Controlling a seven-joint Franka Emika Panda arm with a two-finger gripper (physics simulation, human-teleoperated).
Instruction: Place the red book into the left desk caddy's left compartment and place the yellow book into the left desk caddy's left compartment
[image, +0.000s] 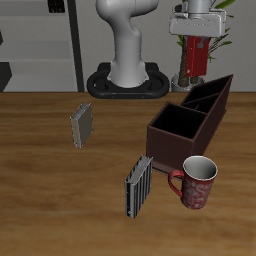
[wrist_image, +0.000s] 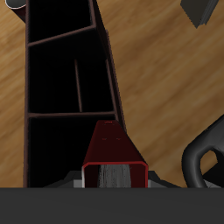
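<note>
Pincer: your pincer (image: 192, 62) pinches the dark red hardcover book (image: 192, 55), held upright above the dark brown slanted-wall caddy (image: 205, 105).
Red book: in the wrist view it (wrist_image: 113, 149) hangs over the caddy's walled sections (wrist_image: 66, 87).
Other books: two stand on the wooden surface (image: 40, 170), a plain beige one (image: 82, 124) farther back, a black and grey striped one (image: 138, 185) beside the red patterned mug (image: 196, 182).

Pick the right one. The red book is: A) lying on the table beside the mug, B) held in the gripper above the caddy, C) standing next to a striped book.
B: the gripper clamps the red book in the air over the left desk caddy.
</note>
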